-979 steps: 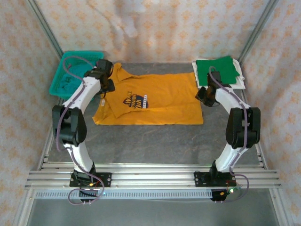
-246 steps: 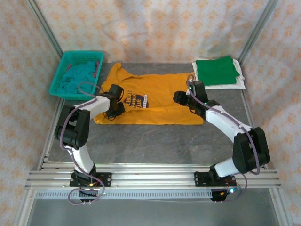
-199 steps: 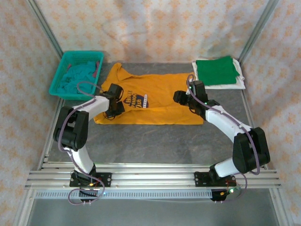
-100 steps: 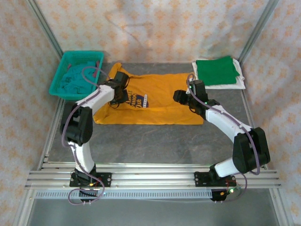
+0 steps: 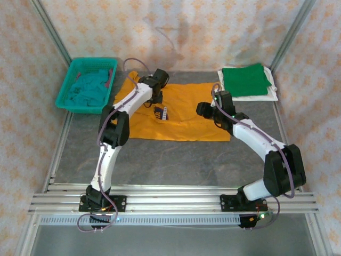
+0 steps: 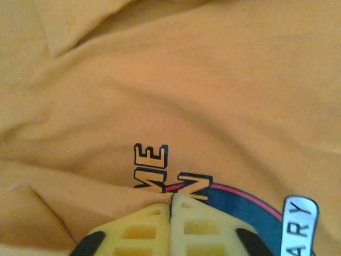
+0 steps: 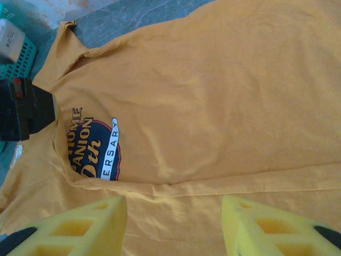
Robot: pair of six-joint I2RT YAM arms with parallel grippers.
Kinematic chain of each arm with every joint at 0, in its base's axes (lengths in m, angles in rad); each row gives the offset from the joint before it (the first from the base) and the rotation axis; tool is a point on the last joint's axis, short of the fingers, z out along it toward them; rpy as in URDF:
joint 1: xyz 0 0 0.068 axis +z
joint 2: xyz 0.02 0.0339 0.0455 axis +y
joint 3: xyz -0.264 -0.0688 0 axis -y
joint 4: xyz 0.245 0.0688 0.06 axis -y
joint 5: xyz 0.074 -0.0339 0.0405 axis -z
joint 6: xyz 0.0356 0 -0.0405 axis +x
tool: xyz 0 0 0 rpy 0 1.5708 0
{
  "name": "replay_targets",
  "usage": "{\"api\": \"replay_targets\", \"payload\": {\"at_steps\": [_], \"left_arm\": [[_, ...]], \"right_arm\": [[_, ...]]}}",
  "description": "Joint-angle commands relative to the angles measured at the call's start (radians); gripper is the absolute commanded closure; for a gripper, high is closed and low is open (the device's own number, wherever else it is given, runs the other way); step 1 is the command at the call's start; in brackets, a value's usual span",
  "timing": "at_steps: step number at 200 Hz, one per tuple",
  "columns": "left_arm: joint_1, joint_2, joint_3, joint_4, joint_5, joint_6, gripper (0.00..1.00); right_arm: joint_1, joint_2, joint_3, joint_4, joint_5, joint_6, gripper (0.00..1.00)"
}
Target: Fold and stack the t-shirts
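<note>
The mustard-orange t-shirt (image 5: 186, 120) lies spread on the table, its left side folded over so that the navy print (image 5: 161, 112) shows only in part. My left gripper (image 5: 155, 97) reaches over that fold. In the left wrist view its fingers (image 6: 171, 198) meet on a ridge of orange cloth (image 6: 213, 80) at the print's lettering (image 6: 152, 157). My right gripper (image 5: 205, 110) hovers open over the shirt's right half, with cloth (image 7: 213, 96) below its jaws (image 7: 174, 213) and nothing between them. A folded green t-shirt (image 5: 245, 80) lies on a white one (image 5: 270, 94) at the back right.
A teal mesh basket (image 5: 90, 60) at the back left holds a crumpled teal t-shirt (image 5: 85, 90). Metal frame posts and patterned curtain walls close in the table. Bare grey tabletop (image 5: 176, 160) stretches between the orange shirt and the arm bases.
My left arm has swung from the shirt's left edge toward the right, drawing the left side of the shirt over the print. The right arm has risen and swung from the shirt's right edge to over the shirt.
</note>
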Motion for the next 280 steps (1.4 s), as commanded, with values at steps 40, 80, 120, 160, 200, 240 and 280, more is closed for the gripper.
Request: {"api": "replay_targets", "payload": {"at_steps": [40,80,120,160,200,240,280], "left_arm": [[-0.001,0.016,0.128,-0.072,-0.088,0.097,0.54],[0.020,-0.424,-0.441,0.250,-0.059,0.003,0.50],[0.177,-0.742,-0.940,0.351,0.081,-0.140,0.50],[0.348,-0.793,-1.170,0.357,0.123,-0.121,0.54],[0.443,-0.740,-1.246,0.492,0.238,-0.186,0.57],[0.508,-0.680,-1.278,0.565,0.335,-0.269,0.63],[0.585,-0.723,-1.415,0.651,0.458,-0.378,0.67]], "right_arm": [[0.002,-0.018,0.055,-0.032,-0.016,0.006,0.50],[0.004,-0.005,0.061,-0.037,-0.031,-0.014,0.50],[0.027,0.064,0.078,-0.084,0.001,-0.047,0.52],[0.032,0.153,0.089,-0.104,0.021,-0.046,0.60],[0.034,0.271,0.124,-0.167,0.084,0.020,0.67],[0.024,0.336,0.097,-0.188,0.167,0.108,0.69],[-0.002,0.322,0.001,-0.149,0.160,0.190,0.70]]}}
